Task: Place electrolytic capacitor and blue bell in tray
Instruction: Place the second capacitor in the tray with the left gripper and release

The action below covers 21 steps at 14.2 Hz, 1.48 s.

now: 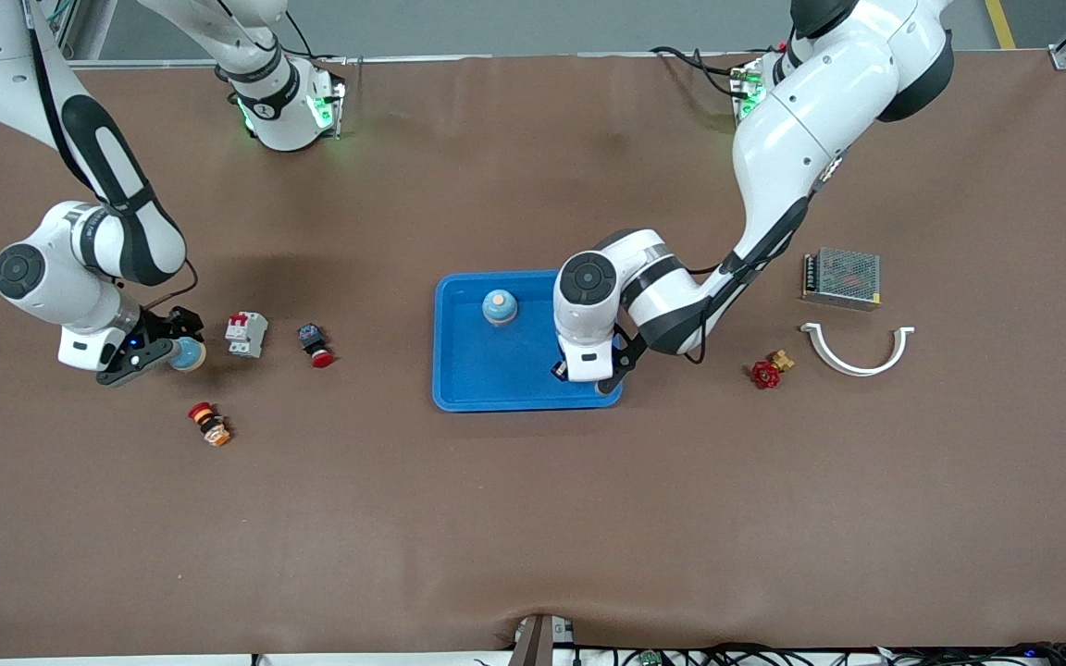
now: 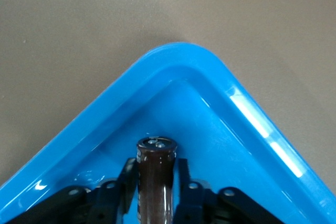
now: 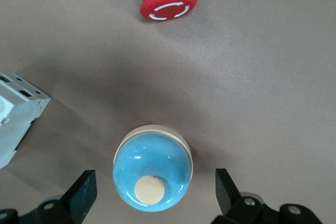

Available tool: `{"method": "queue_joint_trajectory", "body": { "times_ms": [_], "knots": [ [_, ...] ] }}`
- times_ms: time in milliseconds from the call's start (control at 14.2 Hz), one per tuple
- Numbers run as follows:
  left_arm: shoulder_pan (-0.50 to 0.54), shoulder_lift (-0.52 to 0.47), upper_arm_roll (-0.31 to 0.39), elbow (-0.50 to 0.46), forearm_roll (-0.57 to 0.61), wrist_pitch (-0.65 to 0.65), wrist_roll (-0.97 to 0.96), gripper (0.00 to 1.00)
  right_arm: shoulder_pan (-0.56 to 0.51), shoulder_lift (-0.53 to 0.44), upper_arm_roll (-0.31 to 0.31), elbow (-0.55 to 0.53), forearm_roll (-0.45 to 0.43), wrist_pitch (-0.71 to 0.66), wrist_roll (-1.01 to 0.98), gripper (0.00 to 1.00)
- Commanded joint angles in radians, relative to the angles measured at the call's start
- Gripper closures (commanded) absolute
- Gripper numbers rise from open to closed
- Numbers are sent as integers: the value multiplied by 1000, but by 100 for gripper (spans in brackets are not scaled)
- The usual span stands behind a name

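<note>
The bright-blue tray (image 1: 496, 375) lies mid-table. One blue bell (image 1: 500, 307) with a cream knob stands in it. My left gripper (image 1: 600, 387) is low inside the tray's corner that is nearer the front camera, toward the left arm's end. In the left wrist view this gripper (image 2: 156, 169) is opening around the dark brown electrolytic capacitor (image 2: 156, 182), whose end is at the tray floor (image 2: 210, 108). A second blue bell (image 1: 189, 353) stands on the table toward the right arm's end. My right gripper (image 1: 179, 352) is open around it, and its fingers (image 3: 84, 190) stand well clear of the bell (image 3: 152, 174).
A white circuit breaker (image 1: 245, 333) stands beside the second bell and also shows in the right wrist view (image 3: 16, 114). A dark push button with a red cap (image 1: 316, 345) and a red-and-yellow stop button (image 1: 209, 424) lie nearby. A red valve (image 1: 767, 372), a white curved bracket (image 1: 857, 350) and a metal power supply (image 1: 840, 277) lie toward the left arm's end.
</note>
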Motion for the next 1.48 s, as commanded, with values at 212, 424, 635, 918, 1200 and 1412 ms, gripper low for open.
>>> {"method": "queue_joint_trajectory", "body": {
  "times_ms": [212,424,635,918,1200,1412],
  "knots": [
    [24,-62,-3,50,-12,-21,15,0,-27,23,21,-14,0,55,-19,0],
    [68,-118,-13,72,-12,-49,17,0,-29,28,23,-13,0,56,-19,0],
    [117,-186,-15,73,-13,-108,151,0,-29,28,23,-13,0,55,-19,0],
    [189,-269,-12,73,-52,-118,360,0,-29,28,23,-11,1,55,-17,41],
    [278,-351,-12,69,-128,-147,606,0,-29,28,23,-11,6,53,-16,66],
    [363,-407,-13,69,-188,-205,800,0,-24,19,26,-8,7,38,-11,67]
  ]
}}
